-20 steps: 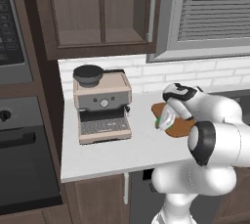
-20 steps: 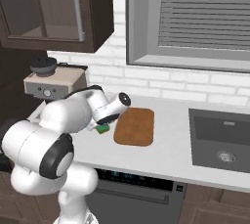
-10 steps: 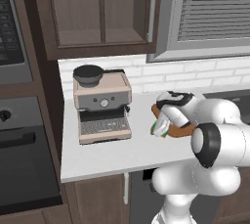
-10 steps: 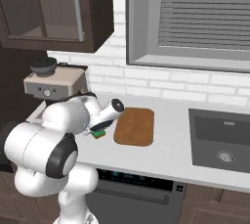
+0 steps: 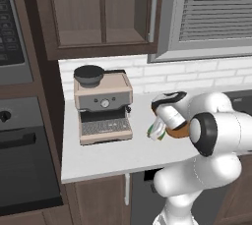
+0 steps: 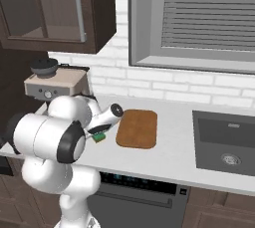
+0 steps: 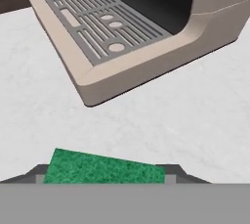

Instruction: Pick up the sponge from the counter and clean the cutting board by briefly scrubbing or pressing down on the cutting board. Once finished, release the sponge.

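Observation:
The green sponge (image 7: 105, 169) sits between my gripper's (image 7: 105, 174) two dark fingertips, and the gripper is shut on it. From the base views, the sponge (image 5: 156, 131) (image 6: 99, 136) hangs low over the light counter (image 6: 174, 157), just left of the brown wooden cutting board (image 6: 138, 128). My arm covers most of the cutting board (image 5: 178, 131) in the left base view. The hand is tilted and looks across the counter (image 7: 171, 120) toward the coffee machine.
A beige coffee machine (image 5: 102, 103) (image 6: 55, 83) stands at the counter's left, its drip tray (image 7: 112, 37) close ahead of the hand. A dark sink (image 6: 226, 142) lies to the right of the board. Wall cabinets (image 5: 103, 13) hang above.
The gripper, still holding the sponge, has drifted a little left and lower, away from the cutting board and toward the coffee machine.

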### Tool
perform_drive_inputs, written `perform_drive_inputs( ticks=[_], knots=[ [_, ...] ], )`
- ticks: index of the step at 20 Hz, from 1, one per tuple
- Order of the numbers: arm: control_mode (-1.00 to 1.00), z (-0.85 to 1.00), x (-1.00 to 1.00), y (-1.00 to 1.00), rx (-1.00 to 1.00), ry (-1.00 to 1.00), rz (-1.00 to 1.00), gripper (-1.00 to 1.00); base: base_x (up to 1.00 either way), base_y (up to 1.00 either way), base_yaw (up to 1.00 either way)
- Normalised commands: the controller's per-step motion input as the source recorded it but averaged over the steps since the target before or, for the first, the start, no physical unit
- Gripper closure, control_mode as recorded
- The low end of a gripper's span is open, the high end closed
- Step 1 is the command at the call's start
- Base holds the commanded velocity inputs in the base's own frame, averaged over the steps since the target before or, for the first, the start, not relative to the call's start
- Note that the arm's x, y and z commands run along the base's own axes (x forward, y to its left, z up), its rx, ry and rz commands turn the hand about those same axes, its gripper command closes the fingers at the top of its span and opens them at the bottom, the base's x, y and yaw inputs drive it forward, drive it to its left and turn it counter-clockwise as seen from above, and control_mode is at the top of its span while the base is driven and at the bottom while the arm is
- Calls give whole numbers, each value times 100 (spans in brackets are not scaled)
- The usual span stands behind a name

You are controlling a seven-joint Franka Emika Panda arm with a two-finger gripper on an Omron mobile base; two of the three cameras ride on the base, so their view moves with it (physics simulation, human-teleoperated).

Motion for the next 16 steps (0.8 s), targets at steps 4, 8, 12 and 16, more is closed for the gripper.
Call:
perform_drive_inputs(
  ticks=[4,8,12,16],
  knots=[
    [-100,-1,27,0,0,0,0,-100,0,0,0],
    [-100,2,14,0,0,0,0,-100,0,0,0],
    [-100,9,12,0,0,0,0,-100,0,0,0],
    [-100,62,-3,0,0,-2,0,-100,0,0,0]
  ],
)
